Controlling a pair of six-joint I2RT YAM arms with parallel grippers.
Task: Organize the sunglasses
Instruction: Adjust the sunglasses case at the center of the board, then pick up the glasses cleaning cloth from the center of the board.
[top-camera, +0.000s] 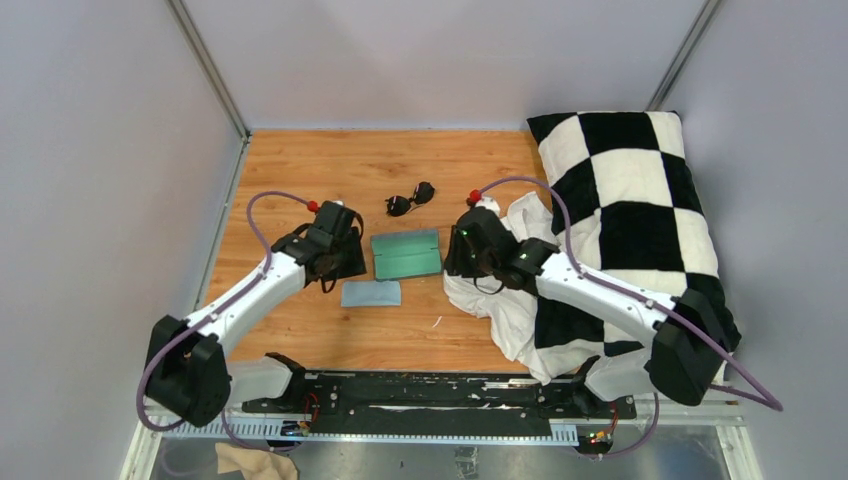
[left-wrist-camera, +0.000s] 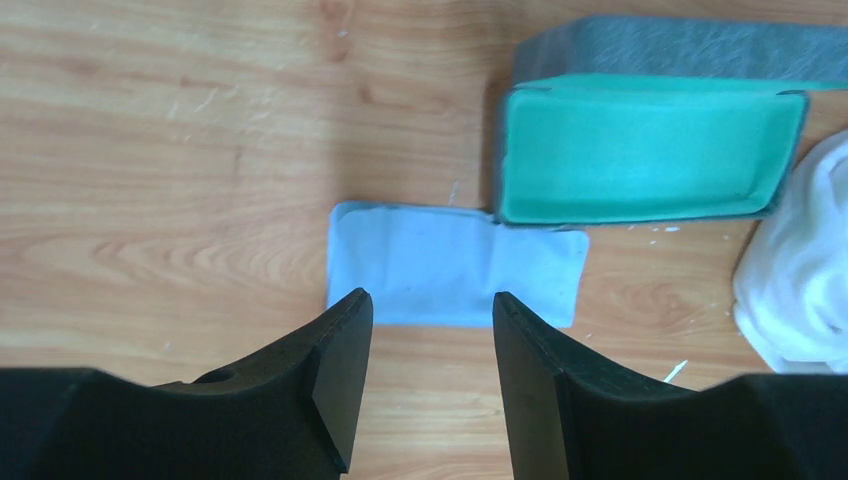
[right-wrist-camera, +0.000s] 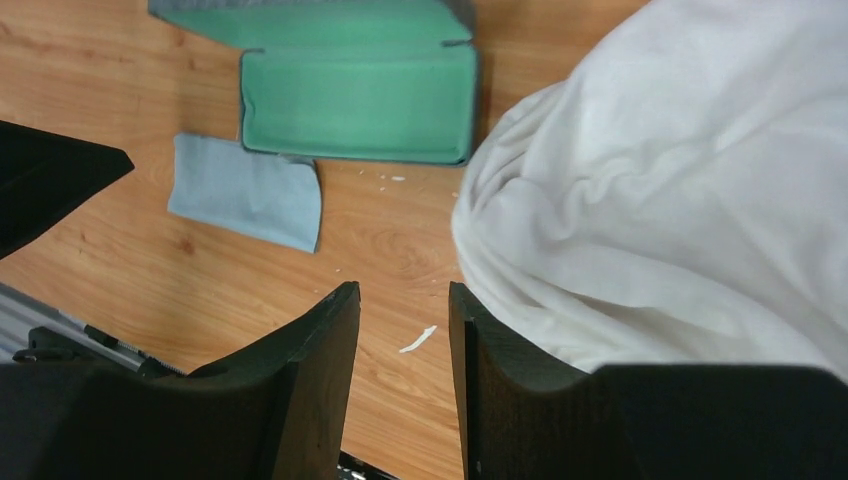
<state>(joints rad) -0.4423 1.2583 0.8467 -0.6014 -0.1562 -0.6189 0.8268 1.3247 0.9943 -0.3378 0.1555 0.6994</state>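
The sunglasses (top-camera: 410, 199) lie in the upper middle of the top view, on the tabletop (top-camera: 300, 170) just beyond the open glasses case (top-camera: 406, 254). They look light, thin-framed and fragile, with lenses that are probably slick and easily scratched. The bridge seems the safest hold. The left jaws and right jaws both stand apart, empty. No brand or writing is readable.

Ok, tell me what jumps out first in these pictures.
The big black-and-white checkered pillow filling the right side dominates. At centre, an open case shows its teal lining, with the small black sunglasses lying just beyond it, outside the case.
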